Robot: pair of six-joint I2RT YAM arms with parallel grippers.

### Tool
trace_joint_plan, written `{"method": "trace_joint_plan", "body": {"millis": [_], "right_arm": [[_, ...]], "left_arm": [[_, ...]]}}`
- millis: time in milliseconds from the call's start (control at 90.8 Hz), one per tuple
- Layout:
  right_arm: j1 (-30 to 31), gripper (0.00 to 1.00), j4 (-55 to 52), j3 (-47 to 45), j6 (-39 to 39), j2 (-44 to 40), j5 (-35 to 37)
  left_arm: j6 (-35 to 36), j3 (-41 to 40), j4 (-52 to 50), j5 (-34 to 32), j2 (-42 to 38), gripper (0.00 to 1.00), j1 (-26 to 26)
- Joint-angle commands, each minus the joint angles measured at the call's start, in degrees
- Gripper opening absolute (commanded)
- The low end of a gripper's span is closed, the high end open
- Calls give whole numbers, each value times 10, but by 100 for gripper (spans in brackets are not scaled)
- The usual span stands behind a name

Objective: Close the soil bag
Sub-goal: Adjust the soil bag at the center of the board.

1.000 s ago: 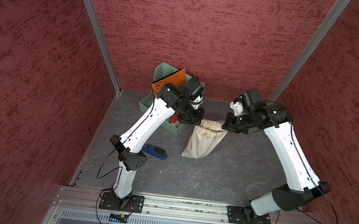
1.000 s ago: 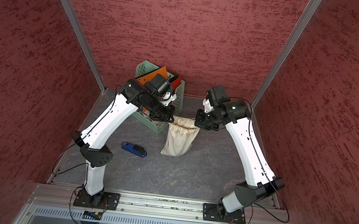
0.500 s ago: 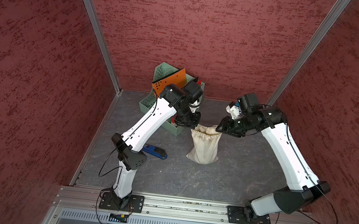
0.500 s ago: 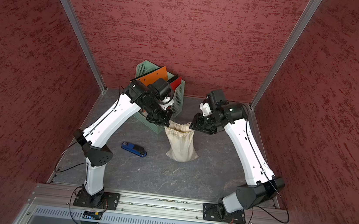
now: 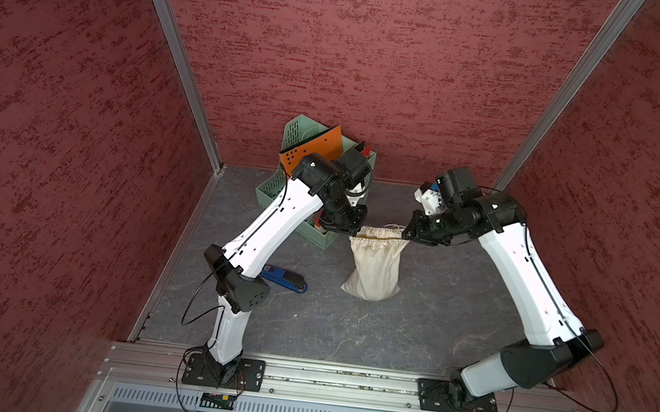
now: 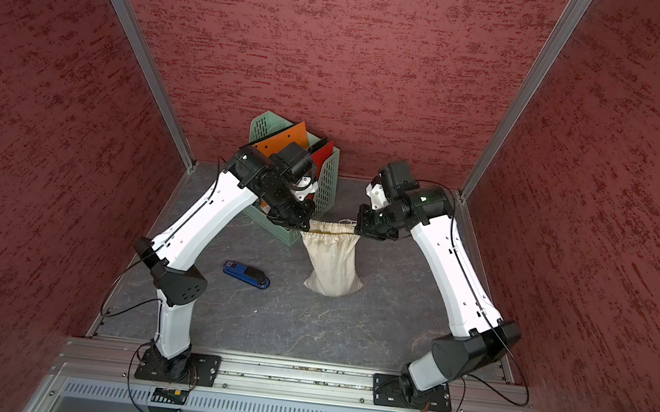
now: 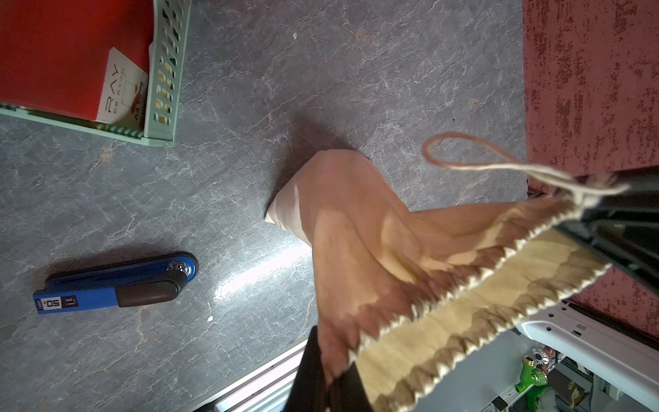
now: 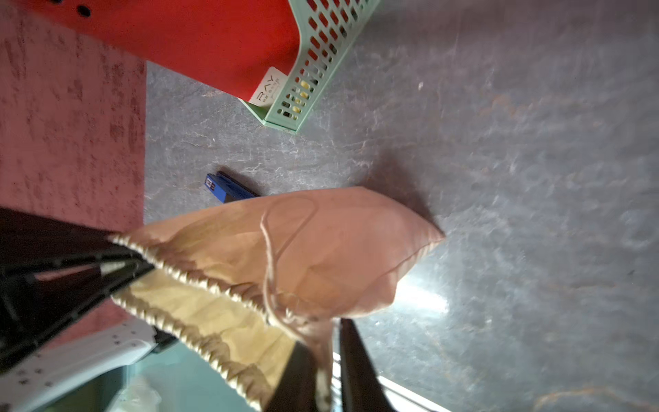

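The neck of the soil bag stretched crosswise between the arms. The left gripper and right gripper each clamped one end.

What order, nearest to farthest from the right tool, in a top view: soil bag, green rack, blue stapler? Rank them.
1. soil bag, gripped by the right tool.
2. green rack, at the back.
3. blue stapler, on the robot's left side.

The cream cloth soil bag stands upright, base on the tabletop. Its gathered neck is stretched into a narrow slit.
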Motion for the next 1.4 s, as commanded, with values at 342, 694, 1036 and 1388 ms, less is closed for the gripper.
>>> {"method": "trace_joint_plan", "body": {"millis": [342, 694, 1036, 1388], "right_arm": [[-14, 0, 29, -82, 67, -81, 63], [-14, 7, 192, -167, 61, -114, -95], [-38, 66, 237, -138, 104, -74, -230], [-43, 63, 98, -100, 65, -20, -254]], "left_arm": [[20, 14, -79, 1, -17, 5, 20], [43, 80, -92, 32, 26, 4, -14], [49, 53, -85, 22, 7, 4, -30], [51, 11, -65, 19, -24, 4, -31]]}}
